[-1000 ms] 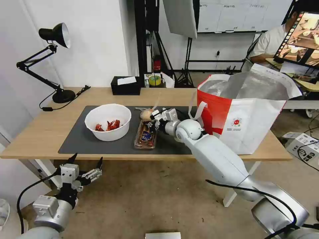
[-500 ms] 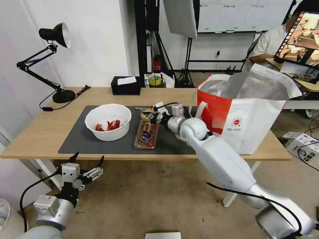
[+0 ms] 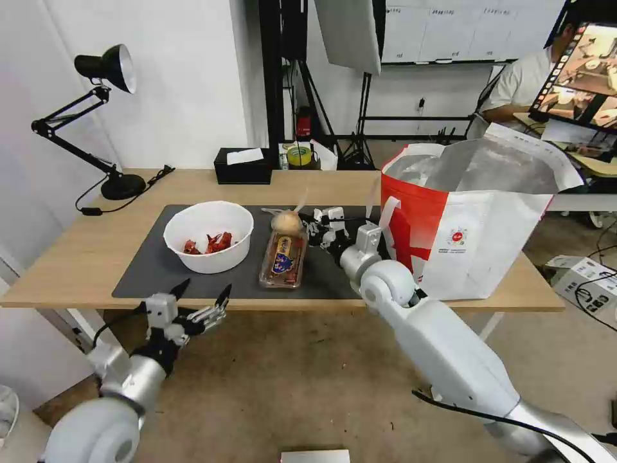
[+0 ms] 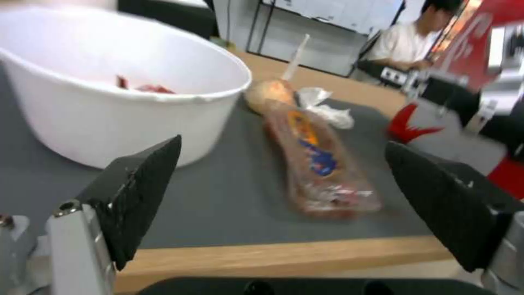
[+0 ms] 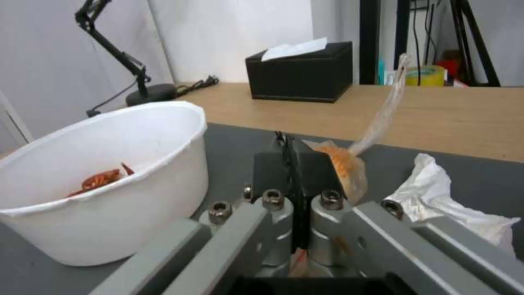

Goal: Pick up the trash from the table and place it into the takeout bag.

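On the table [image 3: 77, 257], a white bowl [image 3: 209, 244] with red shell scraps stands on the grey mat [image 3: 160, 280]. Right of it lie the clear clamshell tray [image 3: 283, 260] and, behind that, the bagged tan bun [image 3: 287, 223] and crumpled tissue [image 5: 453, 205]. My right gripper [image 3: 313, 226] hovers low just right of the bun, and its jaws [image 5: 289, 147] are shut with nothing seen between them. The bun [image 5: 344, 168] lies right beside its tips. At the table's front edge, my left gripper [image 3: 204, 290] is open and faces the bowl [image 4: 120, 86] and tray [image 4: 322, 164]. The red-and-white takeout bag [image 3: 475, 238] stands open at the right.
A black tissue box [image 3: 243, 165] and a roll of tape [image 3: 299, 155] sit at the table's back edge. A black desk lamp [image 3: 106, 71] stands at the back left. A monitor [image 3: 581, 77] stands behind the bag.
My right gripper has drawn back to the right, away from the bun, which stays on the mat. My left arm has risen and moved right, closer to the table's front edge.
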